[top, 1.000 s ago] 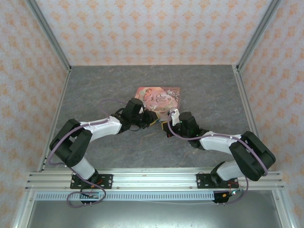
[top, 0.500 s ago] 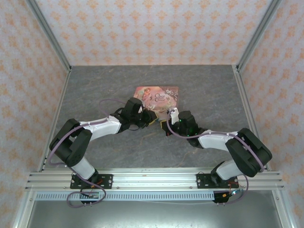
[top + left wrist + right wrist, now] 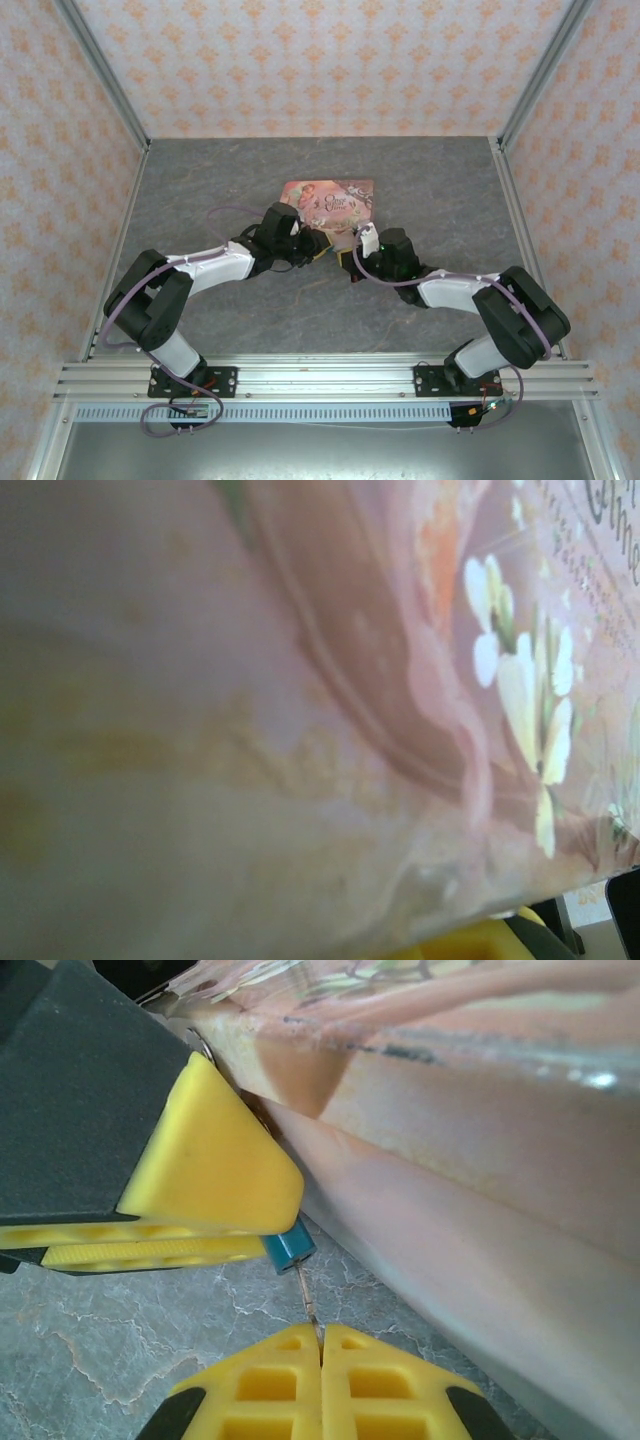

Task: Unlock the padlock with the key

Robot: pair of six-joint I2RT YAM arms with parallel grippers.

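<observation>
Left of centre in the right wrist view, the tiny blue-teal padlock (image 3: pixel 289 1249) sits clamped between the left arm's ribbed yellow fingers (image 3: pixel 205 1160). Just below, the right arm's yellow fingers (image 3: pixel 280 1380) pinch a thin metal key (image 3: pixel 307 1298), over grey marbled counter (image 3: pixel 100 1330), beside a glossy pink box (image 3: pixel 480 1180).

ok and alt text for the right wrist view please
The right gripper, shut, pinches a thin metal key that runs up to a small teal padlock, which sits clamped between the yellow pads of the left gripper. A pink illustrated box stands close at upper right on the grey marbled table.
</observation>
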